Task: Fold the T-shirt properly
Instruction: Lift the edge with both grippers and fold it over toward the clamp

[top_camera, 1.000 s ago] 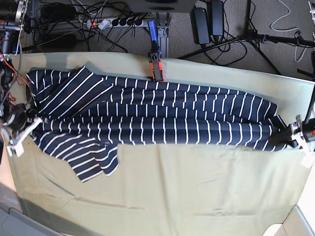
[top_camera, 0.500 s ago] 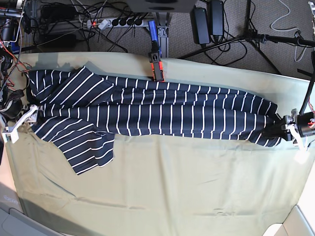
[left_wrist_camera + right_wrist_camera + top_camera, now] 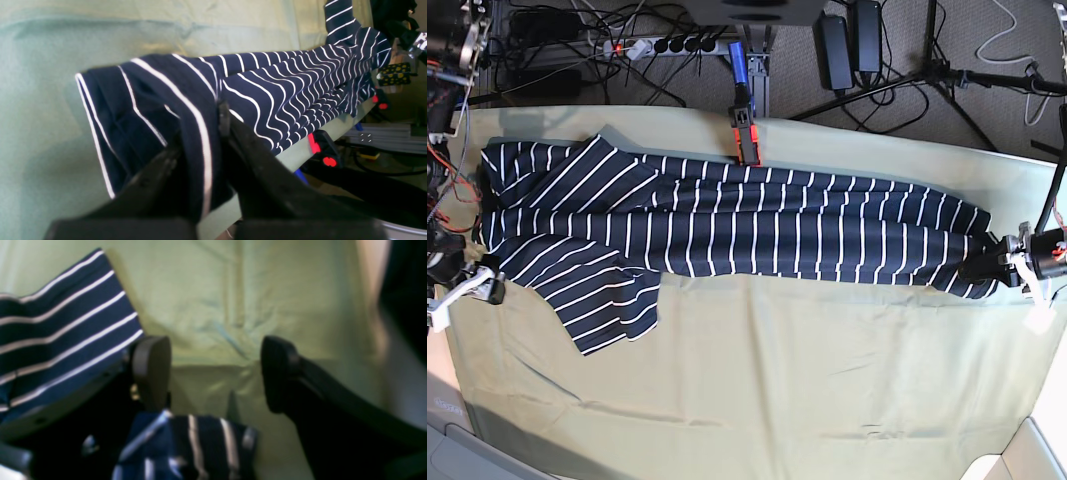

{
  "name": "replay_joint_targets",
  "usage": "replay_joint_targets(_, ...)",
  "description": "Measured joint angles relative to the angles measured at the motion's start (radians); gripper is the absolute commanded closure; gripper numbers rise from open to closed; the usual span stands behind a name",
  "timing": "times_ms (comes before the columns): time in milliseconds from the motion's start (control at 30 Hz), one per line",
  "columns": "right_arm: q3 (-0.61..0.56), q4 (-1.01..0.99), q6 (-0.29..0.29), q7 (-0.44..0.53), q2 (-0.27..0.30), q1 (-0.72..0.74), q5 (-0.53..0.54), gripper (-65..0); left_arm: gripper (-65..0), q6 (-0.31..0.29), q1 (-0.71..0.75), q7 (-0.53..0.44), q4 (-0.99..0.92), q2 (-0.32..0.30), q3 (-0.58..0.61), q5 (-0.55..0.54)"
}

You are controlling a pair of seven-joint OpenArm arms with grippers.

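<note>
The navy, white-striped T-shirt lies stretched in a long band across the olive table cloth, one sleeve spread at the front left. My left gripper is shut on the shirt's right end; in the left wrist view the black jaws pinch a fold of T-shirt fabric at the left gripper. My right gripper hovers just off the shirt's left edge. In the right wrist view the right gripper is open with green cloth and a bit of the T-shirt between its fingers, and the rest of the T-shirt lies to its left.
An orange-and-black clamp grips the table's far edge at the middle. Cables, a power strip and tripod legs cover the floor behind. Wiring of the arm stands at the far left.
My right gripper has opened, let go of the shirt's left edge and drawn back toward the front left. The shirt has settled flatter. The left gripper keeps its hold.
</note>
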Motion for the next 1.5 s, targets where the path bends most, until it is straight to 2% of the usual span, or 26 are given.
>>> replay_joint_targets(367,-0.001,-0.041,0.009,-0.026,-0.162,0.013,0.03,-41.7,0.0,0.0,0.0,0.0,0.0,0.0,0.0,0.0)
replay_joint_targets(467,-0.001,-0.041,0.01,-0.045,-0.192,0.013,0.03,-41.6,0.0,0.0,0.0,0.0,0.0,0.0,0.0,0.0)
replay_joint_targets(633,-0.001,-0.041,0.01,-0.052,-0.209,0.013,0.03,-41.1,0.0,0.0,0.0,0.0,0.0,0.0,0.0,0.0)
replay_joint_targets(667,-0.001,-0.041,0.01,-0.052,-0.209,0.013,0.03,-37.6,0.0,0.0,0.0,0.0,0.0,0.0,0.0,0.0)
replay_joint_targets(700,-0.001,-0.041,0.01,-0.052,-0.209,0.013,0.03,-30.5,0.0,0.0,0.0,0.0,0.0,0.0,0.0,0.0)
replay_joint_targets(800,-0.001,-0.041,0.01,-0.054,-0.209,0.013,0.03,-0.5,0.0,0.0,0.0,0.0,0.0,0.0,0.0,0.0)
replay_joint_targets(1033,-0.001,-0.034,0.011,-0.061,-0.209,0.013,0.03,0.0,0.0,0.0,0.0,0.0,0.0,0.0,0.0,0.0)
replay_joint_targets(1133,-0.001,0.006,0.011,-0.111,-0.209,0.011,0.028,0.0,0.0,0.0,0.0,0.0,0.0,0.0,0.0,0.0)
replay_joint_targets(1367,-0.001,0.248,0.011,-0.183,-0.206,-0.097,0.033,0.0,0.0,0.0,0.003,0.013,0.001,-0.001,0.0,0.0)
replay_joint_targets(1500,0.006,0.349,0.011,-0.187,-0.192,-0.19,0.047,0.0,0.0,0.0,0.006,0.024,0.001,-0.004,0.0,0.001)
